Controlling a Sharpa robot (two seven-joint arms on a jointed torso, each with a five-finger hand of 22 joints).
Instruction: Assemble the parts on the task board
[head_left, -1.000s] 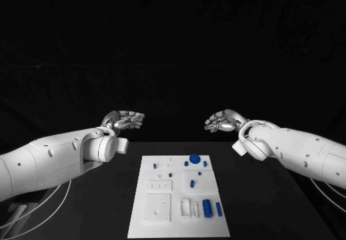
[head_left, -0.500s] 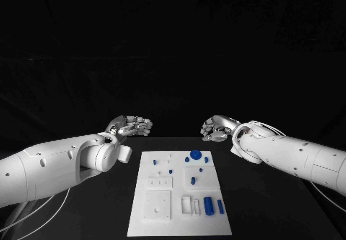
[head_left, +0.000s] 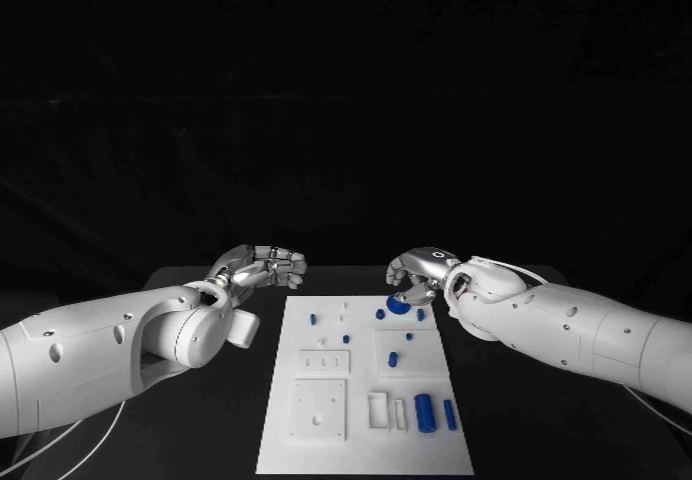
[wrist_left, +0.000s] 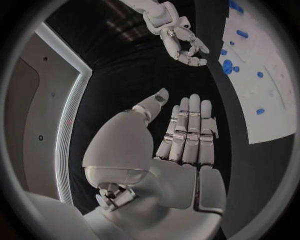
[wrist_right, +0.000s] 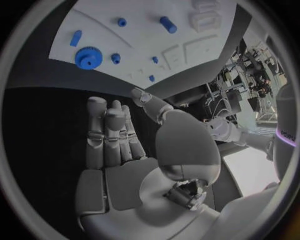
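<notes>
In the head view we see the task board (head_left: 325, 400), a long white plate that lies in the lower middle of the frame on the black table (head_left: 202, 290) and reaches from the bottom edge up towards the two hands. Its surface carries raised white blocks and square recessed fields, and the small blue parts are scattered over it. A round blue gear (head_left: 397, 299) with a toothed rim sits near the upper right corner of the board, a thick blue cylinder (head_left: 424, 412) lies in the lower right part, and a thinner blue pin (head_left: 449, 414) lies just beside it. The right hand (head_left: 415, 276) is at the centre right of the frame, just above the gear; its fingers are bent and we see nothing in its grasp. The left hand (head_left: 264, 266) is at the centre left, beyond the board's upper left corner, with straight fingers and also holding nothing.
</notes>
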